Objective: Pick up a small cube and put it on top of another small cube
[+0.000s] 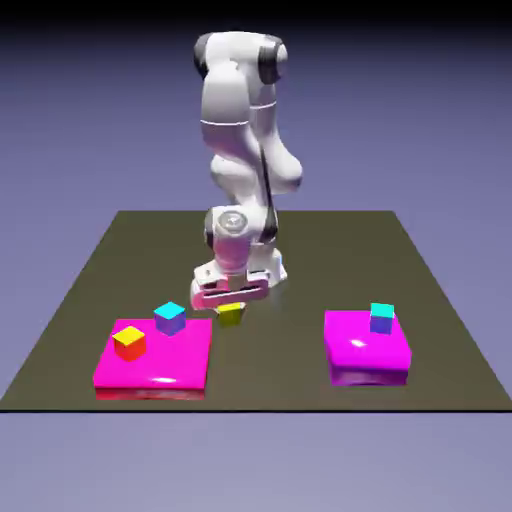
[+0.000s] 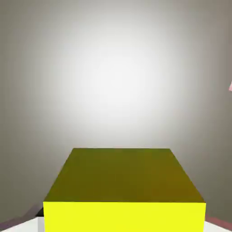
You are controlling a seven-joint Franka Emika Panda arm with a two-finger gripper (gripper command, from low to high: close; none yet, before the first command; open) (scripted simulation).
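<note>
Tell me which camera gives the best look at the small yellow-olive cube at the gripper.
The hand view: the small cube fills its lower half, one bright yellow face and one olive face clear. The exterior view shows the cube only tiny, just under the gripper, beside the left magenta block.

One camera stands off from me, high and well back, looking down across the whole dark surface (image 1: 256,300) — it takes in my full arm, both magenta blocks (image 1: 155,355) and the backdrop behind me. The other rides on my hand and looks along my claw (image 1: 230,296), so close that the small cube (image 2: 124,188) fills the lower half of its picture, large, with mostly pale grey ground beyond. The two views share little: that same cube, tiny under my claw in the exterior view (image 1: 231,314), and the patch of surface just around it.
</note>
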